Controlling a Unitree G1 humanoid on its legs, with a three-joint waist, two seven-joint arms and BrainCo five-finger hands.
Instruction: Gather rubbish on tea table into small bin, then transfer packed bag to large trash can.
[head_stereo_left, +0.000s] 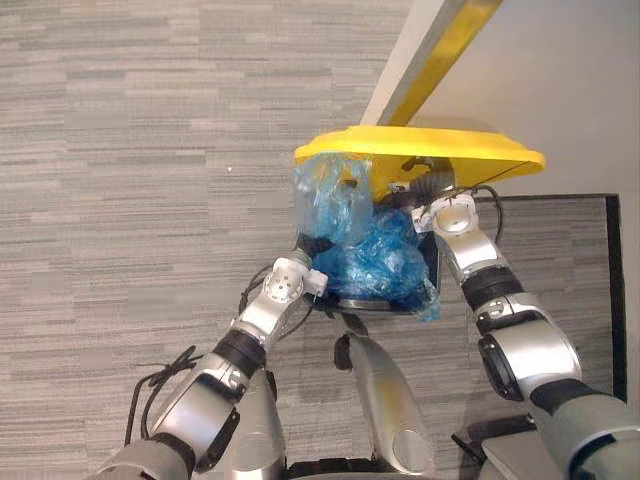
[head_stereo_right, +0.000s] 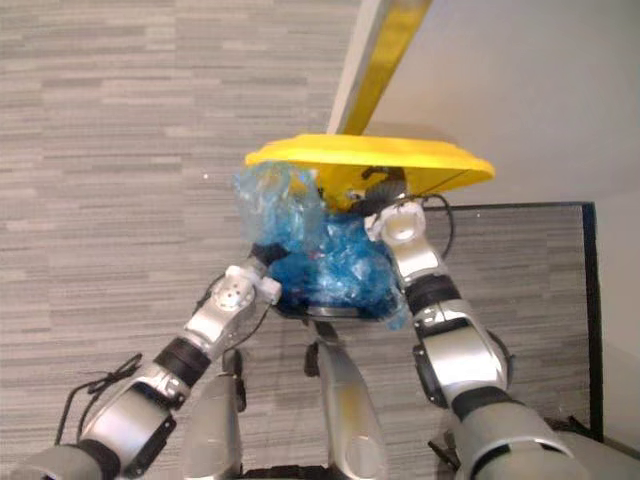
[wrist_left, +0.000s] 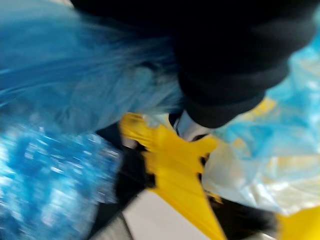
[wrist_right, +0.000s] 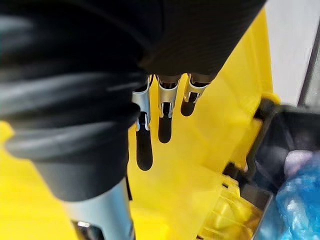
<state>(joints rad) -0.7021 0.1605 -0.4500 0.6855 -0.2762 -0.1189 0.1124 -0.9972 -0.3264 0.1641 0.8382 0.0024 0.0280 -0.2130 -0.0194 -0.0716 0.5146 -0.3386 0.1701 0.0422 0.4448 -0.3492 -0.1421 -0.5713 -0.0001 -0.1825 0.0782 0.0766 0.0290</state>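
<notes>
A blue plastic bag (head_stereo_left: 375, 255), full and crinkled, hangs over the dark mouth of the large trash can (head_stereo_left: 436, 268). My left hand (head_stereo_left: 311, 246) is at the bag's left side. In the left wrist view taut blue film (wrist_left: 85, 75) runs straight into that hand, so it is shut on the bag. The can's yellow lid (head_stereo_left: 430, 150) is raised above the bag. My right hand (wrist_right: 144, 150) lies with straight fingers flat against the lid's yellow underside (wrist_right: 200, 165), holding it up. In the eye views this hand (head_stereo_left: 432, 186) is tucked under the lid.
Grey striped carpet (head_stereo_left: 150, 150) spreads to the left and ahead. A white wall with a slanted yellow strip (head_stereo_left: 440, 50) rises behind the can. A black-edged carpet panel (head_stereo_left: 560, 240) lies to the right of the can.
</notes>
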